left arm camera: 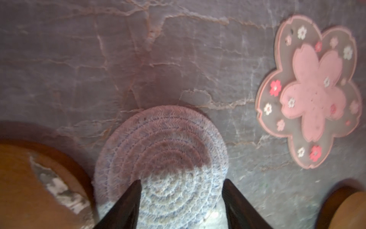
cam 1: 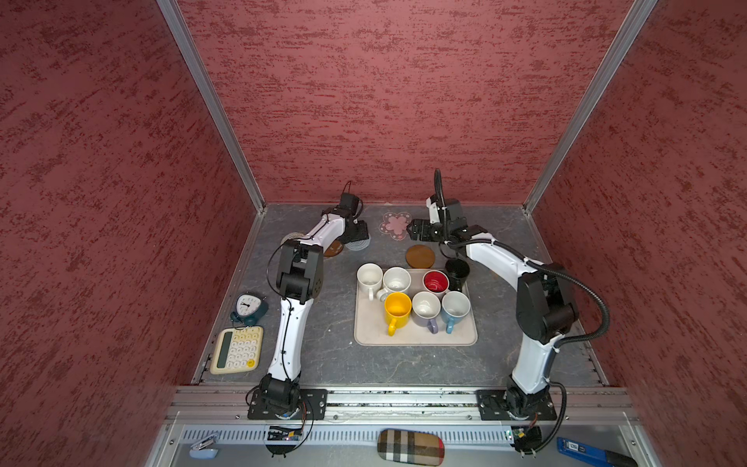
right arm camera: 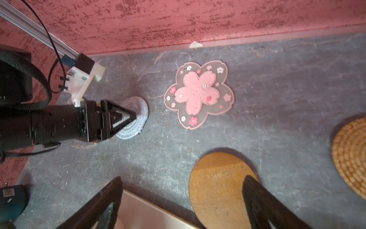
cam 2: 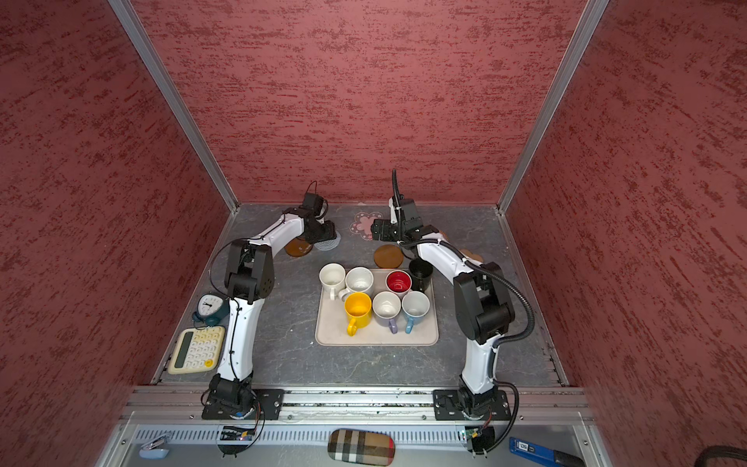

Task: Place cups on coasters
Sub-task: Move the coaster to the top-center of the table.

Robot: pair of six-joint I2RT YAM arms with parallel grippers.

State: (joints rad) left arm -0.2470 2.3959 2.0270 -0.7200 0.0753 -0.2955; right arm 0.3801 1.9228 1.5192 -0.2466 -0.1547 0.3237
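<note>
Nearest me, on the near side of both claws, the beige tray [cam 1: 416, 339] carries all seven (not one on a coaster): yellow mug [cam 1: 397, 308], lavender mug [cam 1: 425, 307], light blue mug [cam 1: 455, 305], then a white mug [cam 1: 369, 275], a second white mug [cam 1: 396, 279], the red-lined mug [cam 1: 435, 281] and the black mug [cam 1: 457, 270]. Past them the right claw [right arm camera: 183, 178] hangs spread wide and empty, one finger above a brown disc [right arm camera: 215, 186]. The left claw [left arm camera: 182, 180], fingers parted, hovers over the grey woven coaster [left arm camera: 158, 142], with a second brown disc [left arm camera: 23, 178] beside it. Between the claws and slightly beyond lies the pink flower coaster [cam 1: 394, 225] on the worktop [cam 1: 335, 356].
</note>
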